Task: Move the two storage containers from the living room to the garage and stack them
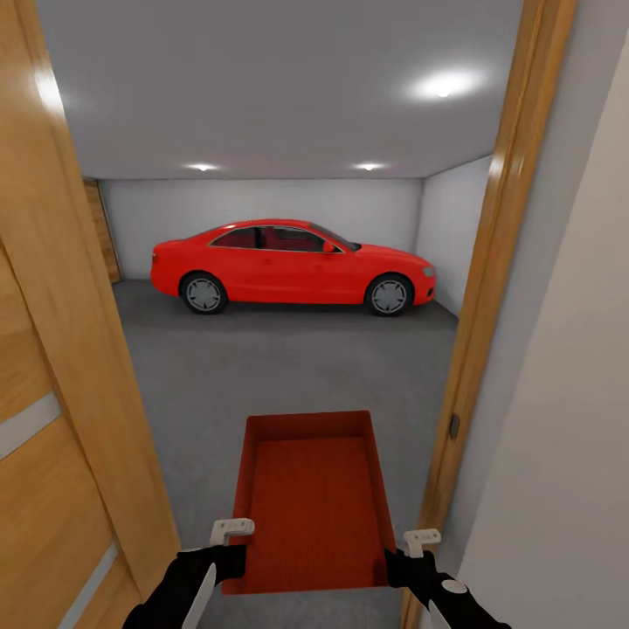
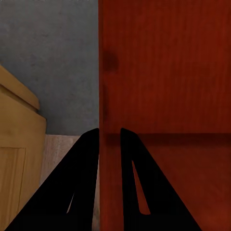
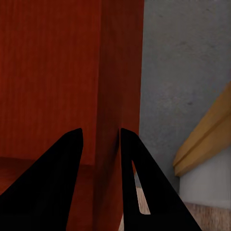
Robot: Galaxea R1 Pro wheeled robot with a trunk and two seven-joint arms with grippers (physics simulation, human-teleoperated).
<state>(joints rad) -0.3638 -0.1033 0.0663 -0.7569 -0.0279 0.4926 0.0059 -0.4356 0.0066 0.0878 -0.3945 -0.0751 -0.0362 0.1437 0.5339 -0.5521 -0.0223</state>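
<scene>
Nearest, both grippers pinch one container (image 1: 306,498) by its side walls: the left gripper (image 2: 109,137) has its fingers closed over the left wall, one finger inside and one outside, and the right gripper (image 3: 101,137) does the same on the right wall. Held between them, the box hangs level and open-topped in the doorway, clear of the door frame (image 1: 489,288) on either side. It looks rigid and probably light (being empty), but its smooth walls could slip, so the grip low on the near ends of both walls seems sound; the far end is unsupported and may dip. Below it the wood gives way to the grey floor (image 1: 288,367) of the garage. Farther off stands a red car (image 1: 293,266) against the back wall.
</scene>
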